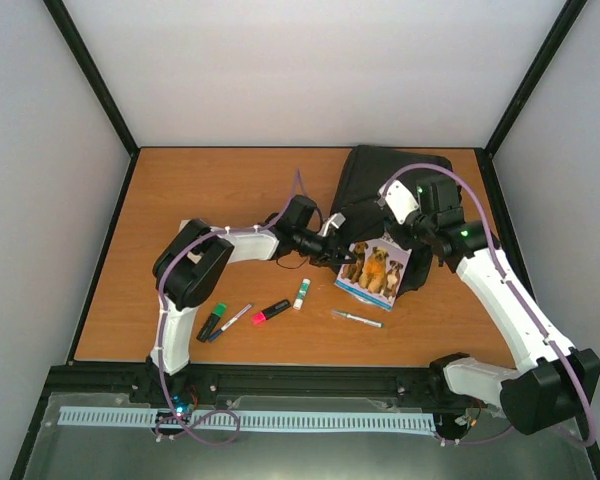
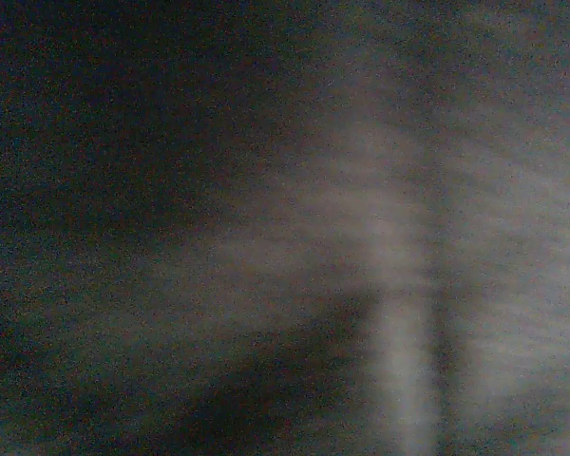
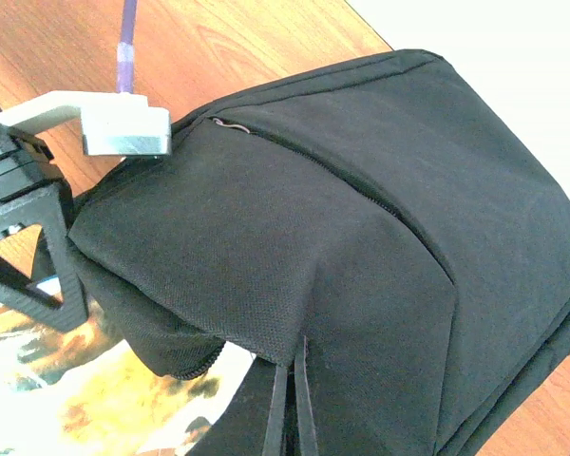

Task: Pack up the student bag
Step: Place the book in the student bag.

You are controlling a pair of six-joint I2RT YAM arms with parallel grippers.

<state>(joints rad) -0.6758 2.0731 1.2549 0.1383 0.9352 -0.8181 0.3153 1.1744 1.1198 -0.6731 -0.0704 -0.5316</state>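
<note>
Orange-brown wooden surface (image 1: 210, 200), boxed in by pale walls (image 1: 310, 70) and black frame posts (image 1: 95, 75).

Top view: the student bag (image 1: 380, 175) lies at the far right of the surface, black and slumped. A booklet with dogs on its cover (image 1: 373, 266) sits at the bag's near edge, partly tucked under the fabric. Loose items lie well apart from the bag in the near middle: green marker (image 1: 212, 321), thin purple-tipped pen (image 1: 235, 318), red highlighter (image 1: 271, 311), white stick with a green cap (image 1: 301, 293), silver pen (image 1: 357, 318). The left hand (image 1: 332, 238) is at the bag's left edge, the right hand (image 1: 417, 235) over its near end.

Right wrist view adds detail: the bag's zip line runs across its face, and the fabric tents up to a point at the bottom centre. The right hand is clenched, apparently pinching that fabric. Pale booklet cover shows under the bag's rim.

Left wrist view: only dark grey blur. The left hand is clenched; whether it grips anything, cannot tell.
</note>
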